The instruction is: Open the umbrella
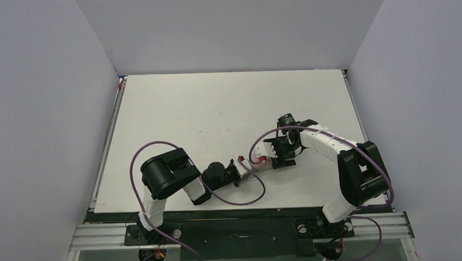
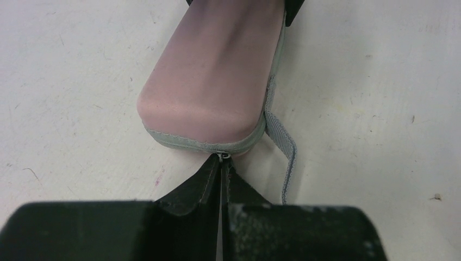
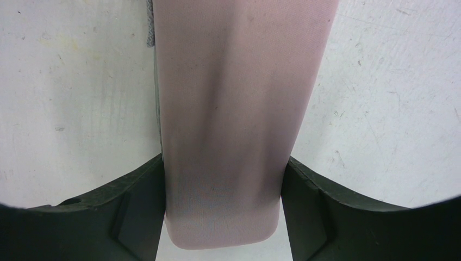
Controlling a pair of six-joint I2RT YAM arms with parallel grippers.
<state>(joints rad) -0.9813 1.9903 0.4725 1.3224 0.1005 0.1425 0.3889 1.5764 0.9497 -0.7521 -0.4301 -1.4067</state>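
Observation:
The umbrella itself is out of view. An oval pinkish-grey hard case [image 2: 209, 81] with a grey zipper band lies flat on the white table; it also shows in the top view [image 1: 262, 161]. My left gripper [image 2: 223, 161] is shut, its tips pinching the small metal zipper pull [image 2: 223, 156] at the case's near end. My right gripper [image 3: 223, 187] grips the case [image 3: 234, 119] across its width, one finger [image 3: 138, 212] pressed on each long side. In the top view the left gripper [image 1: 240, 167] and right gripper [image 1: 274, 154] face each other across the case.
A grey strap [image 2: 286, 152] trails from the case's side onto the table [image 1: 216, 108]. Purple cables [image 1: 255, 187] loop over both arms. Grey walls enclose the table on three sides.

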